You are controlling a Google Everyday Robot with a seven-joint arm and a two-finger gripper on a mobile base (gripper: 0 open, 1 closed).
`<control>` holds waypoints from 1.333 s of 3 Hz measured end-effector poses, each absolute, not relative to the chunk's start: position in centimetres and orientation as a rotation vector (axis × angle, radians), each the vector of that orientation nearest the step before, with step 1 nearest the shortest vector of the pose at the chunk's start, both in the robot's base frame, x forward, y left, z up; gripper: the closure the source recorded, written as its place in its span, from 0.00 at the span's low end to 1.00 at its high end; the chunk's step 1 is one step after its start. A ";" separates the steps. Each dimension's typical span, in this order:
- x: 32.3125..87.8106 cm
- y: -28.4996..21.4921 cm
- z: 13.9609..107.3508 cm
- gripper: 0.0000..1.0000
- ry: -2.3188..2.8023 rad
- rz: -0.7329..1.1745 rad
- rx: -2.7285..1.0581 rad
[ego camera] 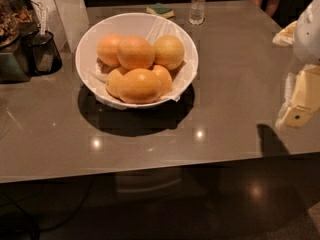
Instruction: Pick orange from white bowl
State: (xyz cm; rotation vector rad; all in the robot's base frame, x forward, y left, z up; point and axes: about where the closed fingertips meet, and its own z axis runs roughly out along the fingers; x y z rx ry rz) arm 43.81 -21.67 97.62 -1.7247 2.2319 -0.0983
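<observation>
The white bowl (90,44) stands on the grey table (230,84), left of centre, lined with white paper. It holds several round fruits piled together. A large deep-orange orange (139,85) lies at the front of the pile, and another (135,52) sits on top at the middle. A paler yellowish fruit (169,51) is at the right of the pile. My gripper (298,115) is at the right edge of the view, over the table, well to the right of the bowl and apart from it. It holds nothing that I can see.
A water bottle (198,3) and a green-yellow sponge (160,9) stand behind the bowl. A black container (44,51) and a metal appliance (10,39) are at the left. The table's front edge (150,170) runs across below the bowl.
</observation>
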 end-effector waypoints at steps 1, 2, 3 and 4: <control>43.8 -21.7 97.6 0.00 2.231 -0.098 -1.725; 45.3 -20.2 97.7 0.00 2.174 -0.036 -1.734; 48.5 -16.7 97.5 0.00 2.078 0.070 -1.799; 52.0 -11.5 97.5 0.00 1.938 0.178 -1.902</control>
